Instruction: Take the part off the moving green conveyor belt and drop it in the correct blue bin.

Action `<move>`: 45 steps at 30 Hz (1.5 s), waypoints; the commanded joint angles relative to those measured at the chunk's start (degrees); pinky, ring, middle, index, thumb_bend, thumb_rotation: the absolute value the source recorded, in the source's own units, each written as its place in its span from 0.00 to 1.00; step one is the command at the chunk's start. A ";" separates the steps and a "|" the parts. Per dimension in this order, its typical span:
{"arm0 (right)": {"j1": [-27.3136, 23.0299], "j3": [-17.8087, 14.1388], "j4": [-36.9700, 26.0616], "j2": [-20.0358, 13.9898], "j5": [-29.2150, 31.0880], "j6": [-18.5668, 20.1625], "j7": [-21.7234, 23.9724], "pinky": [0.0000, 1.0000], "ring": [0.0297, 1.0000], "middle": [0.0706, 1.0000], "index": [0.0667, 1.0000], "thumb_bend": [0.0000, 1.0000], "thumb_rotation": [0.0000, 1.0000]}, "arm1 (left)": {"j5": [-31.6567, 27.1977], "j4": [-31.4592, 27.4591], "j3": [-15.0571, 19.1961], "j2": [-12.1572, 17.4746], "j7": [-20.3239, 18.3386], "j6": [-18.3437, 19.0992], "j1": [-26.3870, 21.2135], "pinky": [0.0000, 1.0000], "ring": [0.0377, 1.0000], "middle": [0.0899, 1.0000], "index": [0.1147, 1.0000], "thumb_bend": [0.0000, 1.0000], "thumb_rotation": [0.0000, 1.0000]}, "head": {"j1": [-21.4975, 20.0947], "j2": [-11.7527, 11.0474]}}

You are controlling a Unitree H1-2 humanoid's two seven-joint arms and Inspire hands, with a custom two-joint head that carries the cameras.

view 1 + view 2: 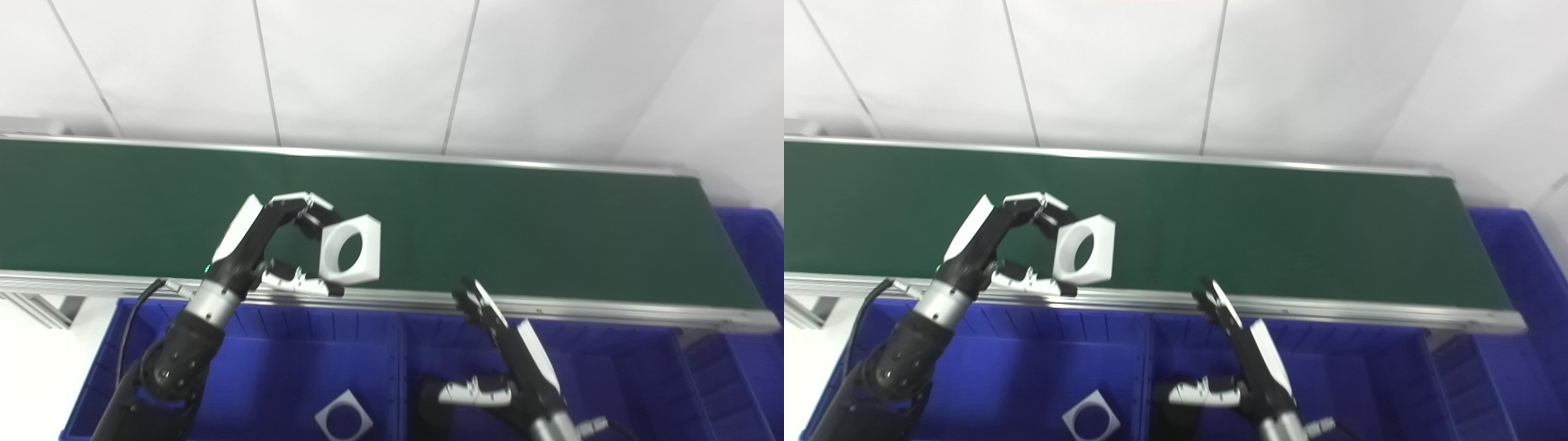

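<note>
My left hand (263,245) grips the white part (351,250), fingers on its top edge and thumb under its lower edge, holding it tilted up over the near side of the green belt (551,233). My right hand (502,367) hangs open, holding nothing, over the right blue bin (612,380). The left blue bin (269,367) below already holds 1 similar white piece (343,418), so I judge that is the target. The pinch sits only on 1 side of the part, so it could pivot and slip as I swing it back, landing on the belt or striking the metal rail (398,300).
</note>
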 commanded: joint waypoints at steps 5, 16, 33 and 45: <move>-0.09 -0.20 -2.26 0.15 -0.09 0.60 -0.07 0.84 0.88 0.91 0.97 0.84 0.16 | 1.03 0.39 -0.93 1.12 -0.24 -6.01 2.18 0.33 0.35 0.44 0.48 0.49 0.00 | 0.30 0.43; 1.01 -0.64 -4.33 0.22 -0.19 1.78 0.17 0.83 0.87 0.91 0.96 0.85 0.14 | 5.84 -3.07 -5.60 4.70 -9.36 3.81 3.87 0.47 0.42 0.47 0.43 0.50 0.00 | 0.68 0.44; 3.07 -1.52 -7.95 -0.56 2.05 5.11 1.84 0.89 0.91 0.92 0.97 0.84 0.15 | 23.28 -4.77 -12.49 4.33 -16.10 20.46 2.53 0.53 0.41 0.48 0.43 0.50 0.00 | 3.33 -0.46; 3.11 -1.27 -7.90 -0.35 1.79 4.90 1.75 0.89 0.90 0.91 0.97 0.84 0.14 | 34.44 -7.91 -17.02 5.13 -26.56 33.21 0.63 0.82 0.90 0.91 0.90 0.70 0.20 | 4.37 -0.93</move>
